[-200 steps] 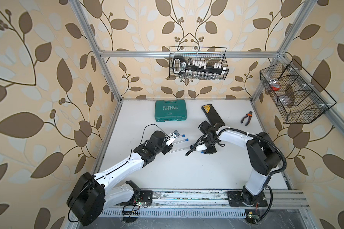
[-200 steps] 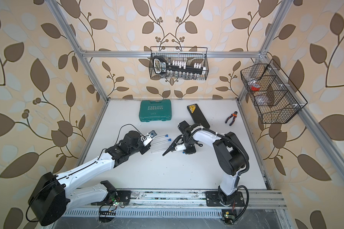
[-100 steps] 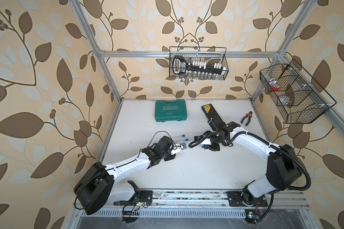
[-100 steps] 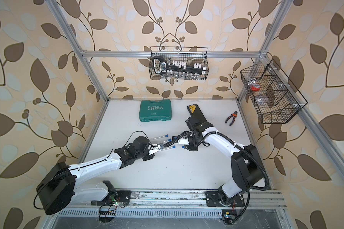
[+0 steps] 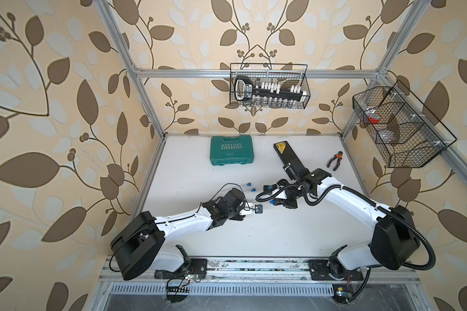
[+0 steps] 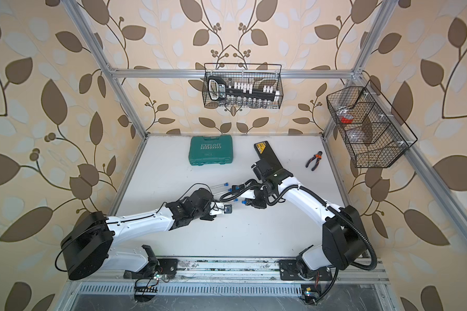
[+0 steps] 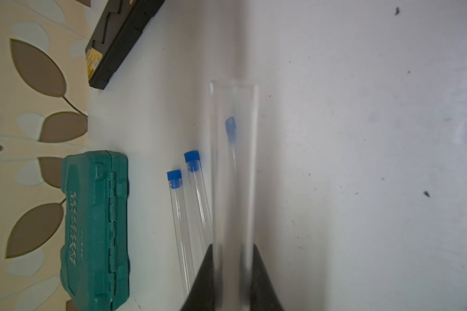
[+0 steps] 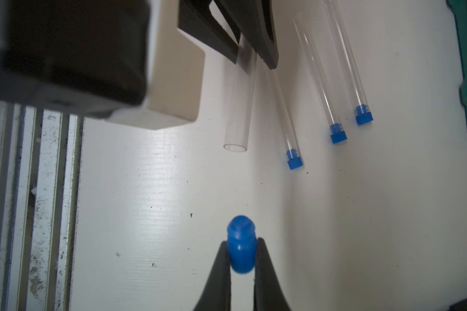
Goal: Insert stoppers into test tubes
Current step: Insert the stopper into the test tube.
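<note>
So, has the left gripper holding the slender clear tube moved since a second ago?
Yes. The left gripper has drawn away from the green plastic tool case, toward the front rail.

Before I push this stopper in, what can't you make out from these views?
- Test tube in the left gripper: closed end hidden between its jaws, walls blurred, left wrist view.
- Stopper in the right gripper: a speck in both top views.
- Third stoppered tube: smeared behind the held tube, left wrist view.
- Side basket contents: obscured by mesh, top views.
</note>
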`<action>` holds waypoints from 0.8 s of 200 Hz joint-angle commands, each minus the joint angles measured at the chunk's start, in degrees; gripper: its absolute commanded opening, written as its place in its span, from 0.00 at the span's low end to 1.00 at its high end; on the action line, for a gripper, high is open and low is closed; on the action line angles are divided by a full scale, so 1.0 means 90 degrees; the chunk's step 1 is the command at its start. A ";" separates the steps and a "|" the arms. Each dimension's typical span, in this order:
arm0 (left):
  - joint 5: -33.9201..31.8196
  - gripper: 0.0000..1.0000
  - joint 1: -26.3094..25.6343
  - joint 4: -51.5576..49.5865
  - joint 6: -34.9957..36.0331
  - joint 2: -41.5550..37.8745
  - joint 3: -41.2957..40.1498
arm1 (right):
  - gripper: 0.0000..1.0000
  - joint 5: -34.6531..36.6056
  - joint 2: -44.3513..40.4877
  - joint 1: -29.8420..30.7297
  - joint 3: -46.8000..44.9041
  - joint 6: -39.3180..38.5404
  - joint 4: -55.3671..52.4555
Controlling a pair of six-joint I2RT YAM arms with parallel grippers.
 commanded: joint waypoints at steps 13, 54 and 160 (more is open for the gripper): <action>-0.0110 0.00 -0.0124 0.0876 0.0458 -0.0051 0.0053 | 0.11 -0.0457 -0.0054 0.0055 -0.0047 0.0138 -0.0056; -0.0118 0.00 -0.0189 0.1240 0.0676 -0.0063 -0.0034 | 0.10 -0.0502 0.0018 0.0092 0.0035 0.0223 -0.0036; -0.0207 0.00 -0.0252 0.1262 0.0926 -0.0023 -0.0105 | 0.10 -0.0488 0.0037 0.0095 0.0074 0.0275 -0.0023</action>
